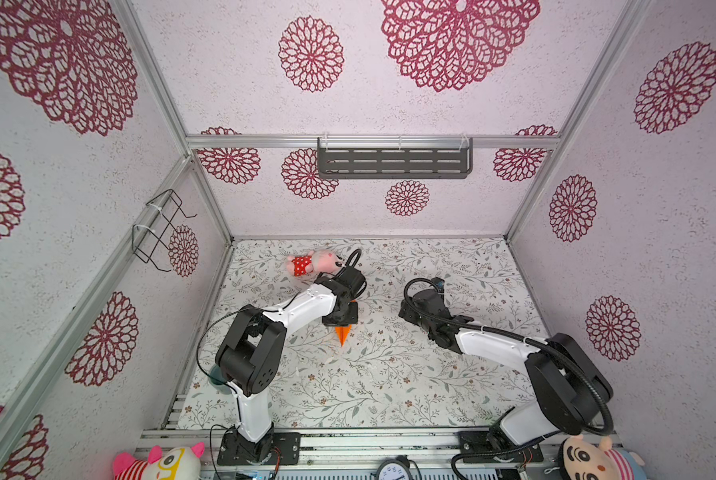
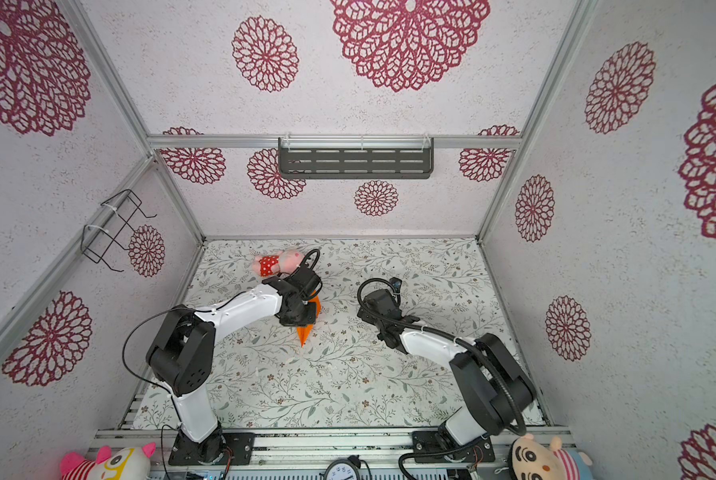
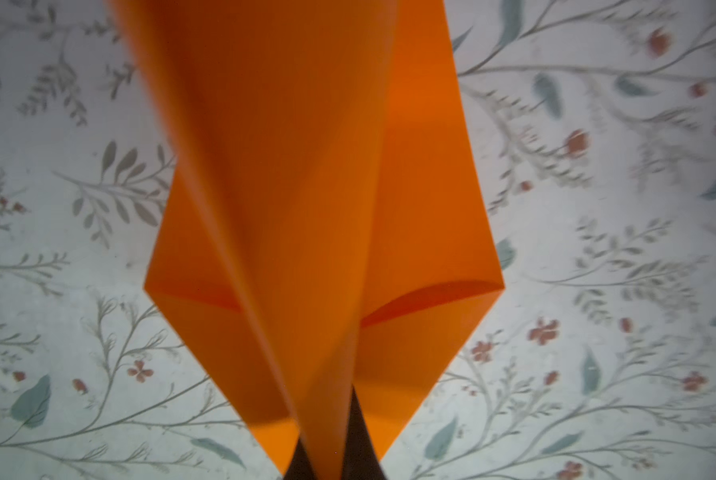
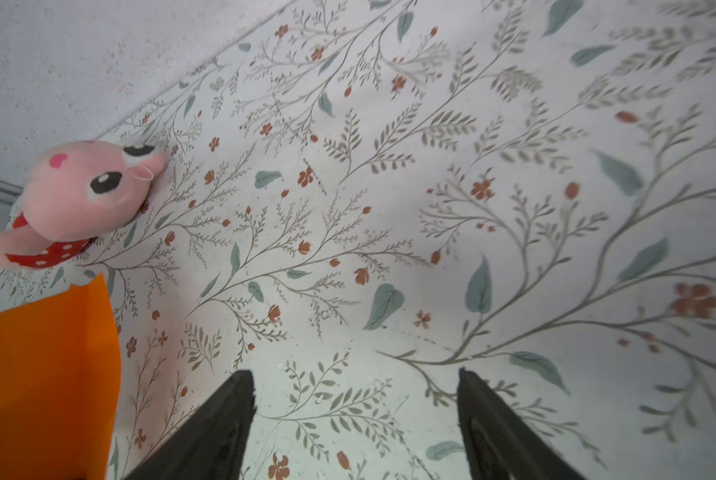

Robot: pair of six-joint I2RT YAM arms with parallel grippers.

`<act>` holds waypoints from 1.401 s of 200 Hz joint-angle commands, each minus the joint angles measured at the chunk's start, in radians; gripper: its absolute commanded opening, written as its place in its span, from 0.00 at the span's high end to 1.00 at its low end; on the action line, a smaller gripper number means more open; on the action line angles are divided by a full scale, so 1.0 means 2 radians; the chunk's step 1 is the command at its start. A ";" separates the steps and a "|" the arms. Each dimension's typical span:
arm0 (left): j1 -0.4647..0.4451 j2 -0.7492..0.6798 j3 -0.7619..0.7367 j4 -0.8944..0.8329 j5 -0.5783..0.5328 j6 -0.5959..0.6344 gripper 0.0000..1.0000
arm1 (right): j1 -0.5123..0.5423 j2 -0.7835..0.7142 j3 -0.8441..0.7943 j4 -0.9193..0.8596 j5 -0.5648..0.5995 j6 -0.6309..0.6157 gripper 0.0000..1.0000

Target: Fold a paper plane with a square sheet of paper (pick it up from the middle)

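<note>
Left gripper (image 3: 327,451) pinched shut on the centre fold of the paper plane (image 1: 343,334), left of table middle, nose toward the front edge. Pink plush toy (image 1: 312,262) behind it, near the back wall. Right gripper (image 4: 354,386) spread, empty, over the floral table cover (image 1: 389,374). Walls pale with crimson rosettes: wire rack (image 1: 161,228) on the left wall, slotted shelf (image 1: 393,160) on the back wall.

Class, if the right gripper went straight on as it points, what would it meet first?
The right gripper would probably meet the floral table cover; depth is unclear. Paper plane and plush toy are to one side.
</note>
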 commanded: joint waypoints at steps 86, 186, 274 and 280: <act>-0.017 0.215 0.257 -0.052 -0.053 -0.029 0.90 | -0.047 -0.148 -0.091 -0.015 0.048 -0.041 0.11; -0.012 0.254 0.285 -0.071 -0.046 -0.044 0.84 | -0.047 -0.137 -0.091 0.000 0.023 -0.033 0.12; -0.006 0.257 0.266 -0.064 -0.033 -0.049 0.82 | -0.048 -0.124 -0.080 -0.002 0.018 -0.028 0.12; -0.006 0.251 0.266 -0.064 -0.034 -0.048 0.81 | -0.048 -0.124 -0.078 -0.003 0.019 -0.029 0.12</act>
